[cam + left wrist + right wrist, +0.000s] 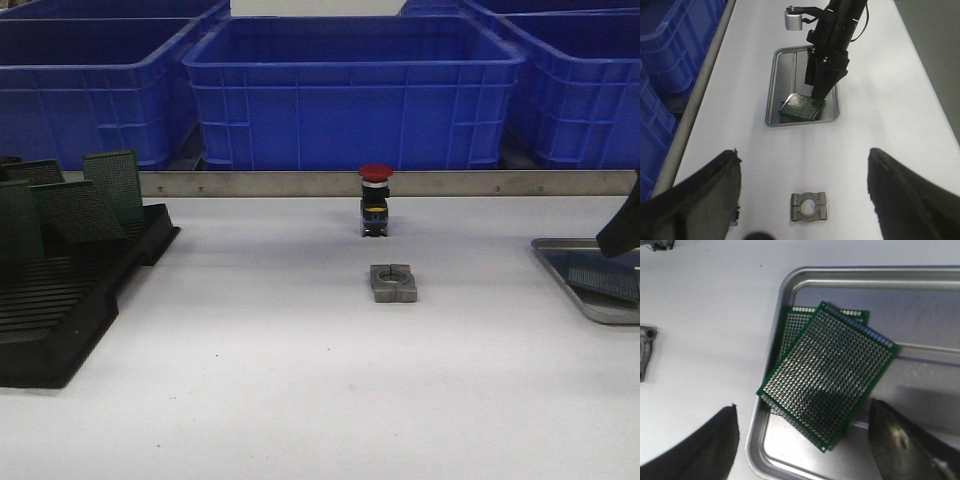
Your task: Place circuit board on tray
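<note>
Here, nearest to us on the white table, the left gripper hangs with its two dark fingers spread wide and nothing between them; the front view does not catch it. On the near left of the table stands the black slotted rack, with several green circuit boards leaning upright in its far slots. Toward the middle of the table lies a small grey metal clamp block with a round hole in it, and just beyond it stands a push-button switch with a red cap. At the right edge of the table sits the tray, silver-grey with a raised rim. The right gripper is over it, its fingers parted and gripping nothing; from the left wrist camera we see the black right arm reaching down to the tray. In the tray lies the circuit board, green and perforated, turned at an angle and resting on top of a second board of which only an edge shows; the top board's near left corner rides over the tray's rim. Behind a metal rail at the far edge of the table stand several blue plastic bins.
</note>
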